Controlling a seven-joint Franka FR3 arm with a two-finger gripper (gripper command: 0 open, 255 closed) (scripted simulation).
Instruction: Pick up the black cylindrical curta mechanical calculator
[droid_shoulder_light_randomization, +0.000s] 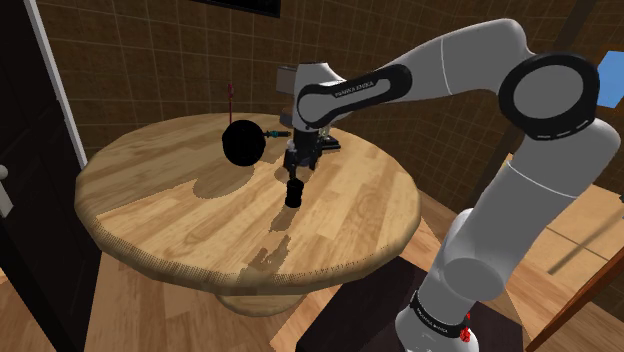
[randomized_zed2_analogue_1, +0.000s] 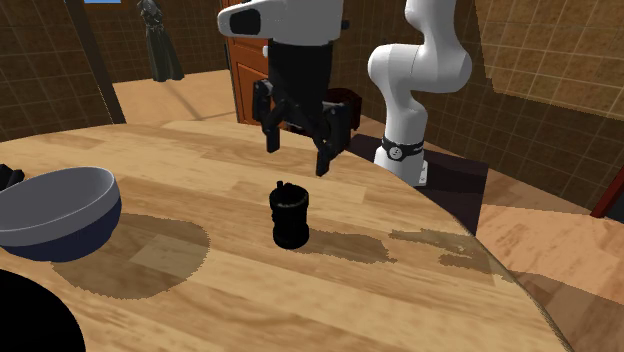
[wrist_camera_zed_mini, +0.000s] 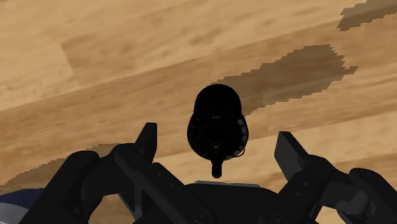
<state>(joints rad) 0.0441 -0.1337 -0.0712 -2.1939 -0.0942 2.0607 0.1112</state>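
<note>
The pincer is hovering, fingers spread apart, just above the black calculator standing untouched on the tabletop, leaving descent, grasp and lift undone.

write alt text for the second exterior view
An open black claw hangs above a black cylindrical calculator standing upright on a wooden table. A grey-blue bowl sits at the view's left.

We look down on the round table from behind the arm in the shoulder view. The second camera sits low and near, facing the arm across the table. The wrist camera looks down from close above; all share the calculator.
</note>
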